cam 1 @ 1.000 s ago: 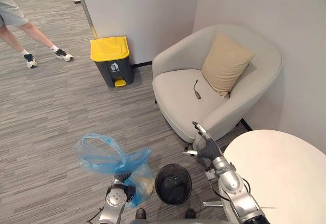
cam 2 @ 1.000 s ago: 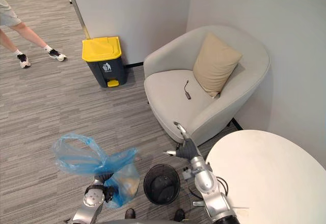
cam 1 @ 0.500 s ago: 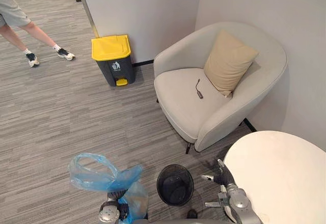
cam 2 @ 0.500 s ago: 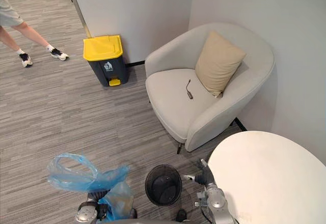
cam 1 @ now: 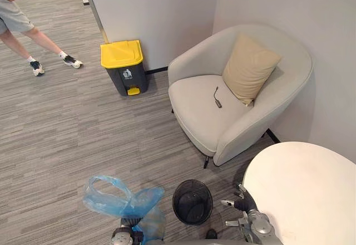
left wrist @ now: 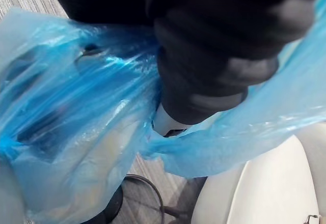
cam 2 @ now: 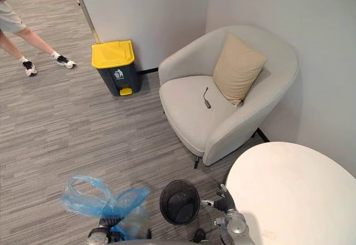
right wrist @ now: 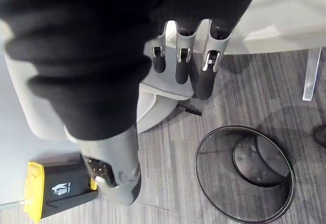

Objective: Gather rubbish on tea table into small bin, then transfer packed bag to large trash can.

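A blue plastic bag (cam 1: 119, 203) with rubbish inside hangs low at the left, its neck gathered in my left hand (cam 1: 123, 235). In the left wrist view the bag (left wrist: 76, 112) is bunched right against the hand. Just to its right the small black mesh bin (cam 1: 177, 200) stands on the carpet without a liner. My right hand (cam 1: 239, 203) hangs with relaxed fingers (right wrist: 181, 56) between the bin (right wrist: 204, 152) and the edge of the white round tea table (cam 1: 306, 189). The large trash can (cam 1: 123, 65), grey with a yellow lid, stands against the far wall, its lid closed.
A light grey armchair (cam 1: 206, 106) with a tan cushion (cam 1: 250, 67) and a small dark object (cam 1: 217, 97) on its seat fills the corner. A person's legs (cam 1: 33, 39) show at the far left. Grey carpet stretches between me and the trash can.
Both arms have dropped towards me. The right hand came down from beside the armchair to the table's edge, and the bag hangs lower and nearer in the left hand.
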{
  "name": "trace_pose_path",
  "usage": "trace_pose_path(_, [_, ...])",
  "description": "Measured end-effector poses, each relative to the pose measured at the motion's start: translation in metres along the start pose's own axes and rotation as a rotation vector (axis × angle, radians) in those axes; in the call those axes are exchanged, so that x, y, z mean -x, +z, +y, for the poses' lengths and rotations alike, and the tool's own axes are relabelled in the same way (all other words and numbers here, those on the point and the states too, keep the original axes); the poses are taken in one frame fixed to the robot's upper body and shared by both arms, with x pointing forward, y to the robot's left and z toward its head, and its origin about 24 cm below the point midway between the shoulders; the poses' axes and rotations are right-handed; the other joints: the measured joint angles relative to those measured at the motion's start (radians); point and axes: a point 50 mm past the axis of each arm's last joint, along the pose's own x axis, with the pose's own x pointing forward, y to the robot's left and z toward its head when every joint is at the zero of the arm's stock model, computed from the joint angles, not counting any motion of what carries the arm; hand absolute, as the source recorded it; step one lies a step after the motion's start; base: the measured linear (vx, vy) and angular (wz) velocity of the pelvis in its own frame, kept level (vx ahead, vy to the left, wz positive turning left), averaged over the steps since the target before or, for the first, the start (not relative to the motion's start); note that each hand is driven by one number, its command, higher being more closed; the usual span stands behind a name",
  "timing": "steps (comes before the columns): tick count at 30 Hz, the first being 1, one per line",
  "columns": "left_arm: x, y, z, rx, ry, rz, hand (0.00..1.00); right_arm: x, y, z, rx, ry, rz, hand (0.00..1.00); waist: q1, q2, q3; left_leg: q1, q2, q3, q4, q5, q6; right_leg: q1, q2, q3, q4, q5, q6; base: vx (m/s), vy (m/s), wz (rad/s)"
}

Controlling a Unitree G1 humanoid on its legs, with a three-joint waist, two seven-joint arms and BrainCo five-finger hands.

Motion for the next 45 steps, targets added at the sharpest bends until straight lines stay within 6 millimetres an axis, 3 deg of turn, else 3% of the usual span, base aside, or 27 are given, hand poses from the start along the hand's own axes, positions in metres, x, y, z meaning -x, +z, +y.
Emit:
trace_pose_path(5, [-0.004,0.01,-0.001,0.0,-0.002,-0.028,1.0,-0.013,0.025,0.006,0.014,0.022,-0.063,0.0,0.006,0.001,0.034,-0.046,-0.007,0.054,0.04,-0.015,0.014,-0.103,-0.018,0.06,0.11,-0.021,0.001,0.0,0.036,-0.32])
trace_pose_path(7, [-0.01,0.025,0.002,-0.008,0.001,-0.068,1.0,-0.017,0.035,0.009,0.013,0.027,-0.091,0.0,0.002,-0.016,0.066,-0.091,-0.017,0.052,0.12,-0.045,0.022,-0.174,-0.045,0.066,0.244,-0.073,0.005,-0.1,0.022,-0.04])
trace_pose_path(10, [-0.015,0.043,0.003,-0.01,0.001,-0.132,1.0,-0.017,0.036,0.01,0.025,0.031,-0.096,0.0,0.006,-0.032,0.071,-0.154,-0.027,0.041,0.204,-0.077,0.043,-0.206,-0.069,0.084,0.313,-0.099,0.031,-0.1,0.041,0.26])
trace_pose_path(11, [-0.015,0.049,0.005,-0.009,0.007,-0.155,1.0,-0.016,0.035,0.012,0.03,0.035,-0.097,0.0,-0.001,-0.031,0.08,-0.179,-0.031,0.026,0.218,-0.075,0.043,-0.25,-0.084,0.11,0.487,-0.202,0.042,-0.13,-0.029,0.59])
trace_pose_path(12, [-0.015,0.05,0.008,-0.013,0.012,-0.164,1.0,-0.014,0.03,0.015,0.035,0.045,-0.083,0.0,0.003,-0.045,0.079,-0.185,-0.044,0.008,0.232,-0.073,0.043,-0.259,-0.093,0.118,0.62,-0.26,0.057,-0.08,-0.078,0.68])
trace_pose_path(14, [-0.013,0.047,0.013,-0.011,0.025,-0.162,1.0,-0.012,0.028,0.02,0.029,0.058,-0.077,0.0,0.015,-0.071,0.074,-0.2,-0.065,-0.014,0.256,-0.067,0.036,-0.239,-0.096,0.147,0.644,-0.31,0.07,-0.04,-0.124,0.45])
trace_pose_path(15, [-0.012,0.045,0.015,0.007,0.035,-0.156,1.0,-0.013,0.03,0.02,0.03,0.058,-0.087,0.0,0.036,-0.071,0.071,-0.224,-0.064,-0.02,0.268,-0.058,0.029,-0.229,-0.079,0.166,0.591,-0.323,0.06,-0.14,-0.119,0.17])
trace_pose_path(16, [-0.011,0.043,0.009,0.03,0.025,-0.148,1.0,-0.015,0.037,0.019,0.036,0.051,-0.106,0.0,0.059,-0.05,0.073,-0.25,-0.057,-0.024,0.258,-0.032,0.024,-0.219,-0.05,0.175,0.519,-0.32,0.034,-0.17,-0.08,0.1])
trace_pose_path(18, [-0.009,0.045,-0.007,0.059,-0.007,-0.152,1.0,-0.019,0.045,0.012,0.047,0.03,-0.128,0.0,0.059,-0.005,0.099,-0.271,-0.039,-0.054,0.221,0.018,0.015,-0.212,-0.022,0.147,0.456,-0.279,-0.013,-0.2,-0.053,0.31])
trace_pose_path(20, [-0.008,0.047,-0.016,0.064,-0.031,-0.16,1.0,-0.021,0.047,0.01,0.036,0.019,-0.134,0.0,0.058,0.015,0.111,-0.274,-0.025,-0.096,0.165,0.082,-0.012,-0.207,-0.014,0.099,0.43,-0.253,-0.031,-0.24,-0.065,0.6])
trace_pose_path(22, [-0.009,0.056,-0.018,0.058,-0.045,-0.19,1.0,-0.021,0.048,0.01,0.008,-0.003,-0.133,0.0,0.053,0.005,0.116,-0.29,-0.023,-0.113,0.098,0.184,-0.069,-0.205,-0.03,0.02,0.386,-0.219,-0.063,-0.28,-0.063,0.91])
trace_pose_path(24, [-0.011,0.065,-0.02,0.063,-0.05,-0.219,1.0,-0.021,0.049,0.006,-0.036,-0.037,-0.133,0.0,0.052,-0.02,0.131,-0.323,-0.042,-0.019,0.263,0.094,0.005,-0.203,-0.073,-0.019,0.373,-0.194,-0.066,-0.2,-0.009,0.88])
trace_pose_path(25, [-0.01,0.067,-0.021,0.065,-0.052,-0.226,1.0,-0.017,0.047,0.002,-0.054,-0.057,-0.139,0.0,0.04,-0.026,0.131,-0.32,-0.039,0.041,0.368,0.017,0.022,-0.192,-0.098,-0.051,0.358,-0.18,-0.058,-0.17,0.059,0.94])
trace_pose_path(27, [-0.01,0.067,-0.021,0.063,-0.052,-0.229,1.0,-0.015,0.043,-0.001,-0.068,-0.074,-0.129,0.0,0.021,-0.02,0.127,-0.267,-0.018,0.098,0.428,-0.081,0.03,-0.176,-0.126,-0.098,0.33,-0.157,-0.035,-0.14,0.128,0.84])
trace_pose_path(29, [-0.01,0.066,-0.023,0.054,-0.06,-0.224,1.0,-0.013,0.036,-0.004,-0.07,-0.084,-0.108,0.0,0.01,0.003,0.118,-0.2,0.001,0.126,0.344,-0.134,0.023,-0.172,-0.122,-0.117,0.307,-0.137,-0.009,-0.11,0.225,0.41])
trace_pose_path(32, [-0.011,0.058,-0.014,-0.002,-0.055,-0.197,1.0,-0.013,0.029,0.005,-0.093,-0.07,-0.068,0.0,0.008,-0.018,0.113,-0.15,-0.052,0.122,0.237,-0.097,0.052,-0.121,-0.127,-0.104,0.213,-0.084,0.039,-0.05,0.169,0.23])
trace_pose_path(35, [-0.01,0.053,-0.01,-0.007,-0.046,-0.187,1.0,-0.011,0.018,0.005,-0.089,-0.069,-0.019,0.0,0.007,-0.016,0.108,-0.119,-0.091,0.118,0.205,-0.09,0.064,-0.079,-0.147,-0.082,0.161,-0.051,0.054,-0.03,0.157,0.13])
trace_pose_path(40, [-0.011,0.042,-0.003,-0.025,-0.031,-0.145,1.0,-0.013,0.016,0.005,-0.092,-0.07,-0.001,0.0,0.008,-0.02,0.094,-0.116,-0.113,0.116,0.175,-0.074,0.086,-0.067,-0.146,-0.059,0.099,-0.005,0.06,-0.01,0.066,0.01])
trace_pose_path(43, [-0.011,0.038,-0.002,-0.024,-0.027,-0.129,1.0,-0.014,0.015,-0.001,-0.11,-0.094,0.004,0.0,0.006,-0.025,0.092,-0.103,-0.123,0.103,0.174,-0.075,0.087,-0.046,-0.145,-0.067,0.089,-0.006,0.063,0.04,0.001,0.05])
trace_pose_path(45, [-0.011,0.04,-0.001,-0.022,-0.024,-0.133,1.0,-0.015,0.016,-0.001,-0.11,-0.095,0.006,0.0,0.004,-0.029,0.092,-0.103,-0.128,0.089,0.178,-0.082,0.094,-0.059,-0.157,-0.082,0.14,-0.048,0.069,0.04,0.007,0.2])
